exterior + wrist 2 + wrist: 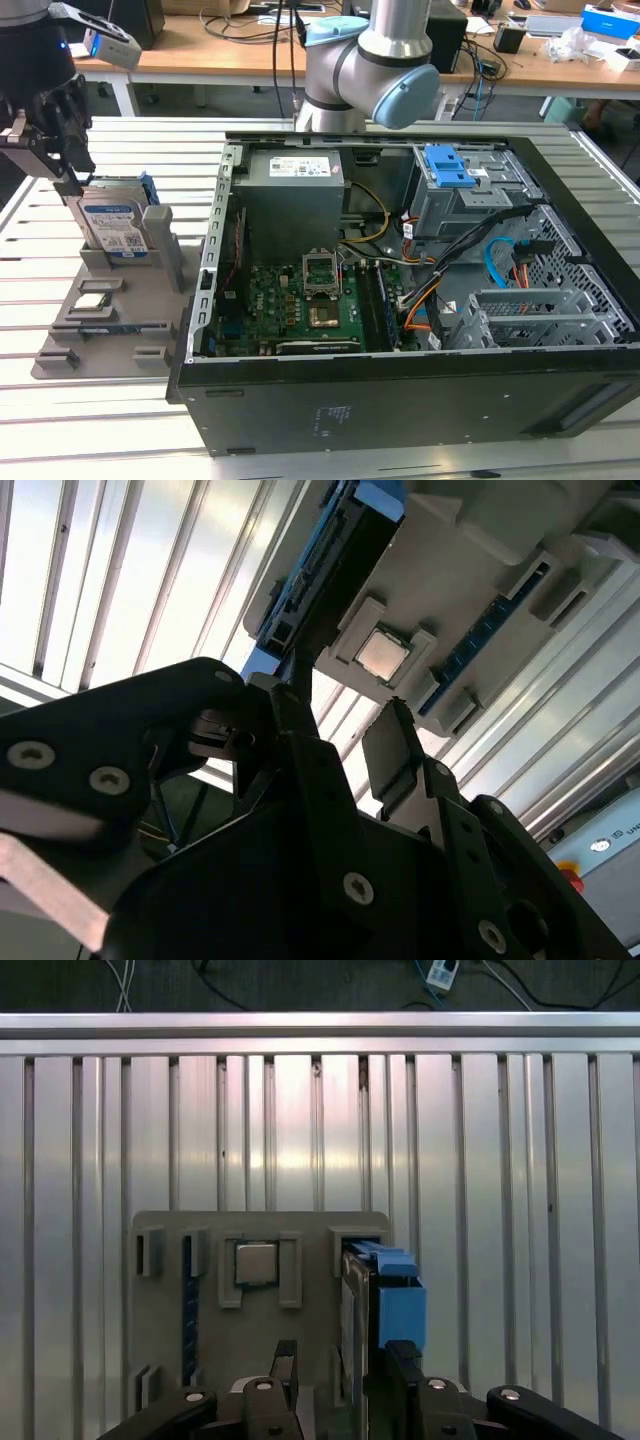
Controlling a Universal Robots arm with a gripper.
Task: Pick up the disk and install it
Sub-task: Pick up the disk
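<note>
The disk (pixel 112 222), silver with a white-and-blue label and a blue bracket, stands on edge in a slot of the grey holder (pixel 110 330) at the exterior view's left. My black gripper (pixel 48 160) hangs just above the disk's upper corner, open, with nothing between its fingers. In the first wrist view the gripper (pixel 342 1360) looks down on the disk's thin edge (pixel 357 1290); the blue bracket lines up with one finger (pixel 400 1360). The second wrist view shows the gripper (pixel 345 745) a short way from the disk (pixel 335 560).
An open computer case (pixel 400 400) lies to the exterior view's right of the holder, with a grey drive cage and blue latch (pixel 450 170) at its back. A small square chip (pixel 92 300) rests in the holder. The arm's base (pixel 370 60) stands behind the case.
</note>
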